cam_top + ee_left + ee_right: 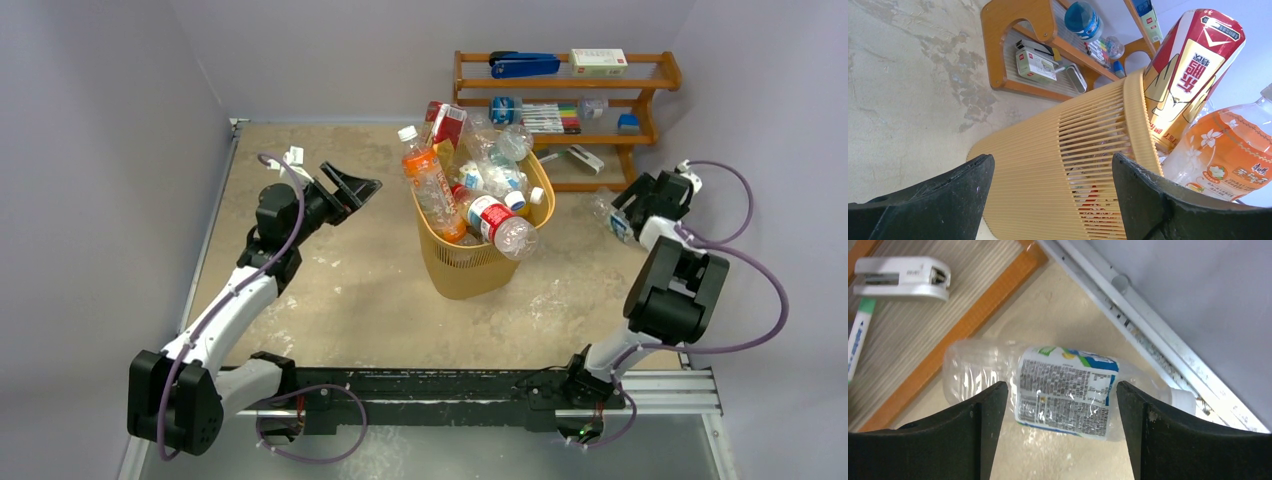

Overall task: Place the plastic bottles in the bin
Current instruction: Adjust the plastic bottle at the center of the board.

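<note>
The yellow-orange latticed bin (470, 262) stands mid-table, heaped with plastic bottles: an orange one (432, 190), a clear red-labelled one (495, 222) and several more. It also shows in the left wrist view (1068, 165), with the orange bottle (1228, 155) at its rim. My left gripper (352, 187) is open and empty, left of the bin. One clear bottle with a white, blue and green label (1063, 390) lies on the table by the right wall; it shows faintly in the top view (610, 215). My right gripper (640, 200) is open just above it, a finger (973, 435) on either side, not touching.
A brown wooden shelf rack (640, 110) stands at the back right with a blue stapler (525, 66), a white box (598, 61) and coloured pens (555, 118). A white stapler (903, 277) lies on its lowest shelf. The grey wall and metal rail (1158, 325) are close behind the bottle.
</note>
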`<state>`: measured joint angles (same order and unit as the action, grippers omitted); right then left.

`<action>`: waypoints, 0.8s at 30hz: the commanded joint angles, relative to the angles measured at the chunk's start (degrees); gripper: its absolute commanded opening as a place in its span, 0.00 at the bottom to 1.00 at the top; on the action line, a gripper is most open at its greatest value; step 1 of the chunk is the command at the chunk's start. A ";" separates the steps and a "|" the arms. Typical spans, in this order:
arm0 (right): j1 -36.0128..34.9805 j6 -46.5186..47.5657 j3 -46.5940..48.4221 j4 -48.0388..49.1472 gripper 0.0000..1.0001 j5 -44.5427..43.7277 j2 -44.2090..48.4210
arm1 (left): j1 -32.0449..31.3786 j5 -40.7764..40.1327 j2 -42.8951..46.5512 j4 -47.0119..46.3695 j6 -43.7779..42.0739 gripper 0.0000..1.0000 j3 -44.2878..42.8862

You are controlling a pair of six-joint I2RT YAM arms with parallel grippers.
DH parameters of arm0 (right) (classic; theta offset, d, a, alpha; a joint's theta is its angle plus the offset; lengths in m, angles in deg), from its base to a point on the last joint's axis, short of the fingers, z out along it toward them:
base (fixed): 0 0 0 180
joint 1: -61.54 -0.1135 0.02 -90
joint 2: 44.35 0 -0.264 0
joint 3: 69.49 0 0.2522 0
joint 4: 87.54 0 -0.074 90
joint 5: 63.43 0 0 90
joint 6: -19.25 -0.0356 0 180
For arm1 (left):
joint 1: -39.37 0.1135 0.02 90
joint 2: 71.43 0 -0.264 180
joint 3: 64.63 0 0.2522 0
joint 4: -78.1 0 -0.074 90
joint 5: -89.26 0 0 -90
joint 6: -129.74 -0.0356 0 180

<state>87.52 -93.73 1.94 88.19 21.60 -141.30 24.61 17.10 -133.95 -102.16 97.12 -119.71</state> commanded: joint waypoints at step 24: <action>-5.83 7.83 3.30 -17.17 0.84 8.42 15.11 | -0.09 -0.46 4.81 0.95 -1.58 0.87 1.07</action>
<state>81.49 -91.07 -1.73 74.62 32.96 -125.65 24.61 16.86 -129.78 -99.29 96.99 -118.99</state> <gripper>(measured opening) 0.836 0.871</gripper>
